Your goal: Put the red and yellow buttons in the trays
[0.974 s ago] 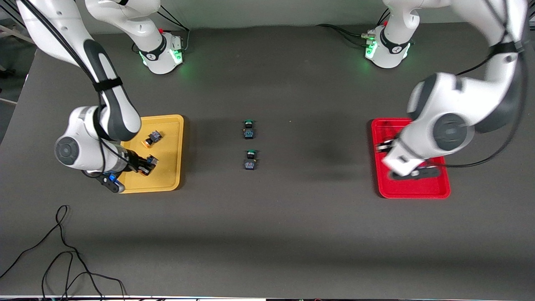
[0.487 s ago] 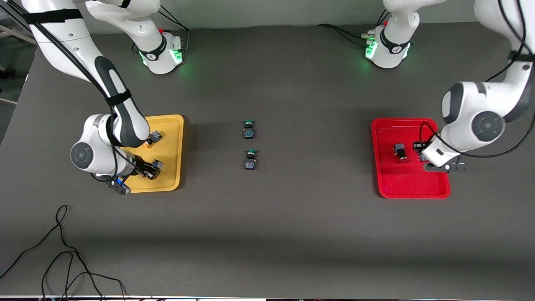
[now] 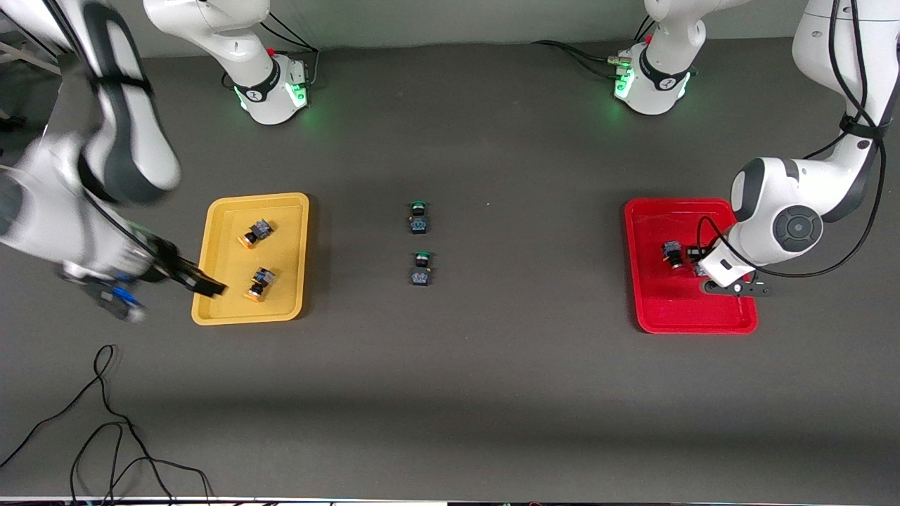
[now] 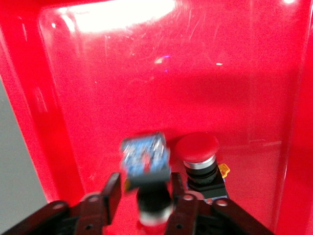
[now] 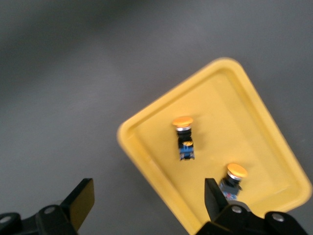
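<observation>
The yellow tray [image 3: 295, 246] holds two yellow-capped buttons [image 3: 254, 232] [image 3: 259, 282]; both show in the right wrist view [image 5: 183, 134] [image 5: 234, 178]. My right gripper [image 3: 204, 284] [image 5: 146, 205] is open and empty, over the tray's rim [image 5: 127, 134] toward the right arm's end. The red tray [image 3: 689, 309] [image 4: 122, 73] holds two red-capped buttons [image 3: 672, 254] [image 4: 196, 146]. My left gripper [image 3: 699, 258] [image 4: 144, 196] is low in the tray. The second button [image 4: 145, 159] sits between its fingers with a gap on one side.
Two green-capped buttons [image 3: 418, 216] [image 3: 420, 268] lie in the middle of the table, one nearer the front camera. Black cables [image 3: 105, 422] trail on the table near the front edge at the right arm's end.
My right gripper let go of the second yellow button in the yellow tray and drew back off it. My left gripper moved across and down into the red tray.
</observation>
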{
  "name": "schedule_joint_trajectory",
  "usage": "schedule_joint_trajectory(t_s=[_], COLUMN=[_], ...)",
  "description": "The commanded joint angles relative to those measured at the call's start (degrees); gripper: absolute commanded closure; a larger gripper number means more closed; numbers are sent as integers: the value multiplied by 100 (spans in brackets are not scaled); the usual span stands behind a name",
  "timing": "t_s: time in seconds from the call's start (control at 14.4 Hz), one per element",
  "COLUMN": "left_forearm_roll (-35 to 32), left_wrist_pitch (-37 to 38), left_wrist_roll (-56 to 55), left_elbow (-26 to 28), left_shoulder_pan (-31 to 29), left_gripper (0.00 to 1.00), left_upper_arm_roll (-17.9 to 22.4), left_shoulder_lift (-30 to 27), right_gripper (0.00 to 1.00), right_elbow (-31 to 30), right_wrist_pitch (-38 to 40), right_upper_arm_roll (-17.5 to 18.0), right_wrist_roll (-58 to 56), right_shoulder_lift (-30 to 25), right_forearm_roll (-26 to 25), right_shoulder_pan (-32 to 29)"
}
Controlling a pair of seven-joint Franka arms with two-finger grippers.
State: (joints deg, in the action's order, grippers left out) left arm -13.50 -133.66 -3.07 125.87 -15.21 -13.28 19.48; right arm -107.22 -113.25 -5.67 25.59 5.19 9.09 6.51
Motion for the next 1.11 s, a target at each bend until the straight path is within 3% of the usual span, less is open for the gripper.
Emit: schedule_joint_trajectory(t_s=[0.0, 0.14, 0.42, 0.83, 1.04], left_forearm_roll=[-74, -22, 469, 899, 1024], left_wrist_pitch=[399, 1154, 3000, 3636, 3645], left_wrist_roll=[70, 44, -70, -53, 0], left_elbow=[-27, -351, -1677, -2215, -2146], left_shoulder_pan=[-44, 35, 281, 255, 167], left_gripper=[0, 0, 0, 0, 0], left_upper_arm_roll=[-60, -113, -491, -615, -605], left_shoulder_lift=[-382, -760, -1218, -2035, -2370], right_gripper=[0, 0, 0, 0, 0], right_elbow=[156, 437, 1080, 1282, 1291], right_wrist_pitch=[670, 1022, 2139, 2219, 2219], right_upper_arm_roll=[-13, 13, -13, -13, -22], right_wrist_roll=[-1044, -1738, -2084, -2584, -2594], right_shoulder_lift=[-903, -1204, -1152, -1100, -1091], right_forearm_roll=[-3, -563, -724, -733, -742], right_shoulder_pan=[-62, -71, -80, -124, -133])
